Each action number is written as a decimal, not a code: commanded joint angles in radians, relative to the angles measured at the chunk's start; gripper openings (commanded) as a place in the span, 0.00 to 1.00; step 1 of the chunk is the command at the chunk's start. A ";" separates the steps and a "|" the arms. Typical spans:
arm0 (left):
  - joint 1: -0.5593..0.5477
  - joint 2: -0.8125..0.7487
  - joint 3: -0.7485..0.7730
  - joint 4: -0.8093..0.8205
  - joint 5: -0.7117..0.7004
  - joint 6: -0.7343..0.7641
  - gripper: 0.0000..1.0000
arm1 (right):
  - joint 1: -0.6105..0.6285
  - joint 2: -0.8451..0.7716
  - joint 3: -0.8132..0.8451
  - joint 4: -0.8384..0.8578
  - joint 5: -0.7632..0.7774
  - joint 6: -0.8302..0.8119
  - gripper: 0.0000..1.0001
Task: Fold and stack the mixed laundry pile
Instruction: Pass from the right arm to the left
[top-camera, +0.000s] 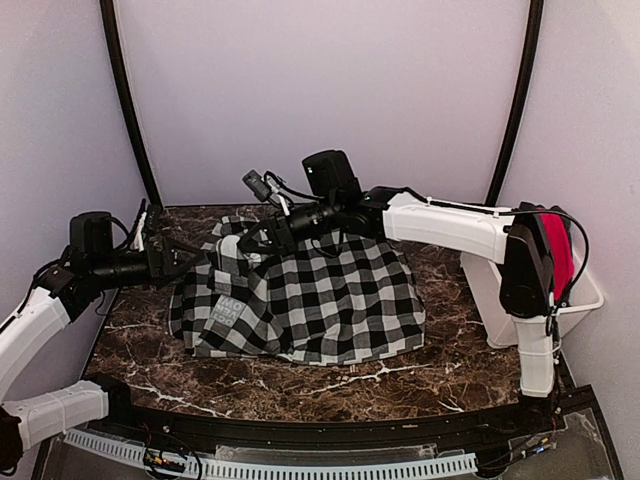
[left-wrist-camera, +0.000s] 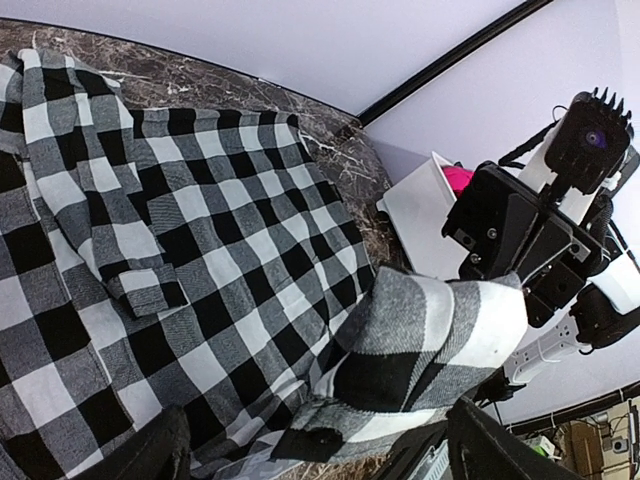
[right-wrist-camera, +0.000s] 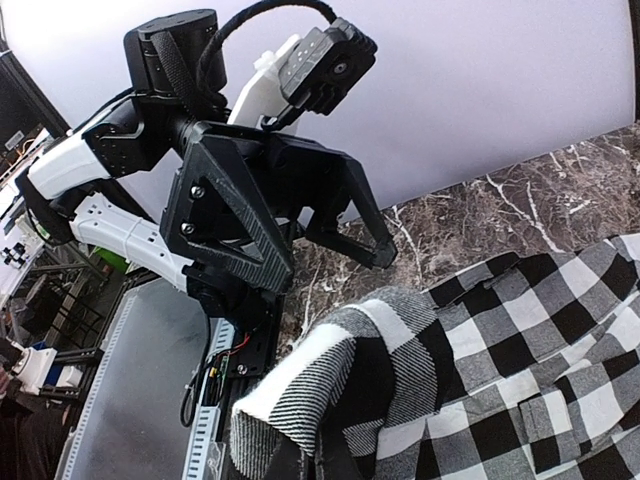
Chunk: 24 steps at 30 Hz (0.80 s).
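The black-and-white checked cloth garment (top-camera: 320, 295) lies unfolded on the dark marble table (top-camera: 450, 370), one corner pinched in the right end effector (top-camera: 258, 238), the left end effector (right-wrist-camera: 335, 262) open beside it. The plain red cloth garment (top-camera: 557, 252) sits in the white plastic bin (top-camera: 585, 300); nothing stacked yet

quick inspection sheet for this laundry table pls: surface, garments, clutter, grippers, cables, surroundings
surface: dark marble table, cloth over its middle
job's things: checked garment spread across the middle, one fold raised at its left end; red garment sits at the top of the white bin, partly behind the right arm
clutter: the white bin at the table's right edge; nothing else seen
grippers: right gripper shut on the raised fold; left gripper open, the fold between its fingers in the wrist view
cables: black cable loops by the right arm's elbow
surroundings: plain pale walls, black poles in the back corners
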 joint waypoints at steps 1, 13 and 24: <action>-0.016 -0.031 -0.021 0.118 0.056 0.000 0.88 | 0.015 0.006 0.012 0.033 -0.057 -0.012 0.00; -0.276 0.101 0.058 0.081 -0.052 0.098 0.84 | 0.038 0.053 0.094 -0.009 0.049 0.019 0.00; -0.345 0.124 0.034 0.130 -0.180 0.093 0.77 | 0.048 0.119 0.222 -0.063 0.097 0.067 0.00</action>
